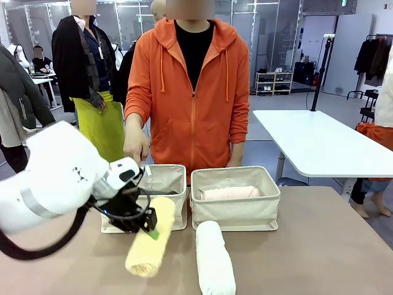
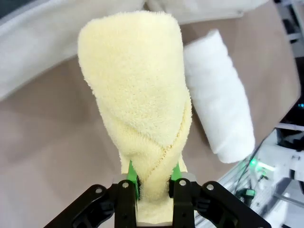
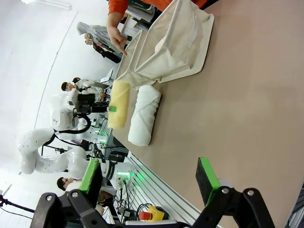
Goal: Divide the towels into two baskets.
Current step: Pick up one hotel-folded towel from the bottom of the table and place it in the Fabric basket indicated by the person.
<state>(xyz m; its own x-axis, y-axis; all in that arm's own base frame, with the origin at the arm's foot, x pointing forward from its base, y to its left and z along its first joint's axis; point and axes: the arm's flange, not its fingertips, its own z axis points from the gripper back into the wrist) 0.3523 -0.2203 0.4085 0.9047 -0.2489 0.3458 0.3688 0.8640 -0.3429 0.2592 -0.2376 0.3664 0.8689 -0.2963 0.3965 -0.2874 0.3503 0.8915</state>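
My left gripper (image 1: pixel 147 228) is shut on the pale yellow towel (image 1: pixel 150 236), holding it tilted above the table in front of the left basket (image 1: pixel 166 179). In the left wrist view the green pads (image 2: pixel 133 176) pinch the yellow towel (image 2: pixel 137 95) near its end. A white towel (image 1: pixel 215 258) lies on the table in front of the right basket (image 1: pixel 236 215), where a pale pink towel (image 1: pixel 230 193) rests. My right gripper (image 3: pixel 149 175) is open above bare table, well away from the yellow towel (image 3: pixel 118 104), the white towel (image 3: pixel 145 116) and the baskets (image 3: pixel 175 42).
A person in an orange hoodie stands at the far side, one hand (image 1: pixel 136 147) at the left basket's back rim. The brown table (image 1: pixel 319 246) has free room to the right. Another white table (image 1: pixel 319 141) stands behind.
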